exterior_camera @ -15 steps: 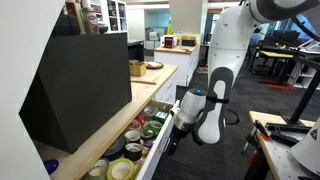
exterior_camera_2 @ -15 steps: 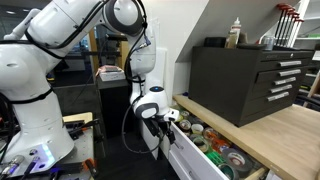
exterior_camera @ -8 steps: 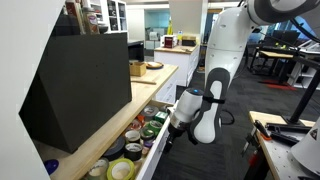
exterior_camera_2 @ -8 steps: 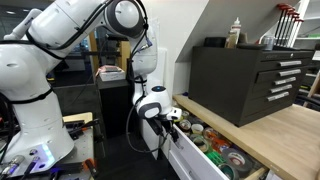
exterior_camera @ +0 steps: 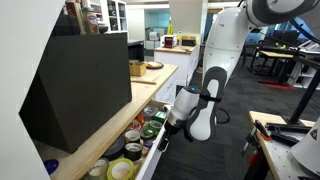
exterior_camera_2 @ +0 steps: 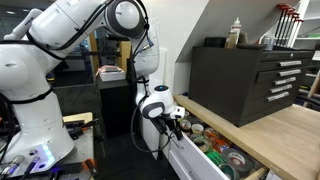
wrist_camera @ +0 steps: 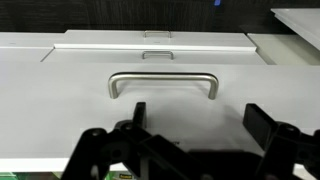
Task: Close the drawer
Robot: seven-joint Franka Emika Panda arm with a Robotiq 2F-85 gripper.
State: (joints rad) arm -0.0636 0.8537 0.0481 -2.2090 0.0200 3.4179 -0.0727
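Note:
A white drawer [exterior_camera: 150,158] stands pulled out from under the wooden counter, filled with tape rolls and small items; it also shows in an exterior view [exterior_camera_2: 192,158]. In the wrist view its white front panel [wrist_camera: 160,115] with a metal handle [wrist_camera: 164,84] fills the frame. My gripper [wrist_camera: 198,118] is open and empty, its black fingers spread just in front of the panel below the handle. In both exterior views the gripper [exterior_camera: 166,128] [exterior_camera_2: 172,124] is against the drawer front.
A black tool chest [exterior_camera: 80,85] [exterior_camera_2: 245,78] sits on the wooden counter [exterior_camera_2: 285,135] above the drawer. A second white drawer front with a small handle [wrist_camera: 157,36] shows behind. Workbenches and clutter [exterior_camera: 290,135] stand across the aisle.
The arm has moved the gripper closer to the drawer front. The drawer has not moved.

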